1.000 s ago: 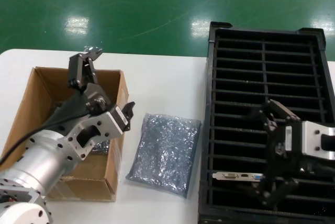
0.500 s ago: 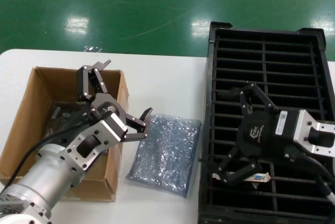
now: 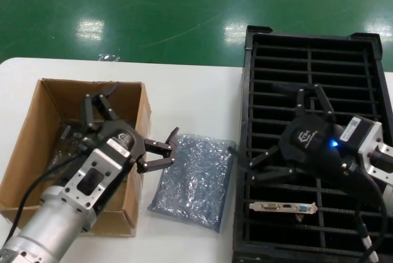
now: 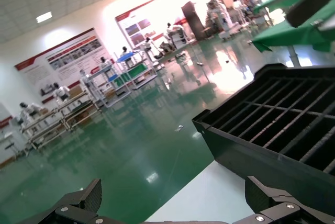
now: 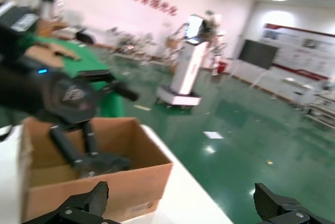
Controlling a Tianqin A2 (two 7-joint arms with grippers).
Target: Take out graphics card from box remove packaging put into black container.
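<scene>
Frankly, no legible writing — only a logo on each hand (image 3: 279,129) — fingers spread.

The right gripper (image 3: 279,137) is lifting away from the graphics card (image 3: 284,206), which is now lying uncovered in a slot near the front edge of the black container (image 3: 258,42); its open fingers are swinging toward the container's left wall. The left gripper (image 3: 132,129) is sinking lower over the box (image 3: 43,100), its fingers spreading wider, one now reaching over the packaging (image 3: 193,180).
</scene>
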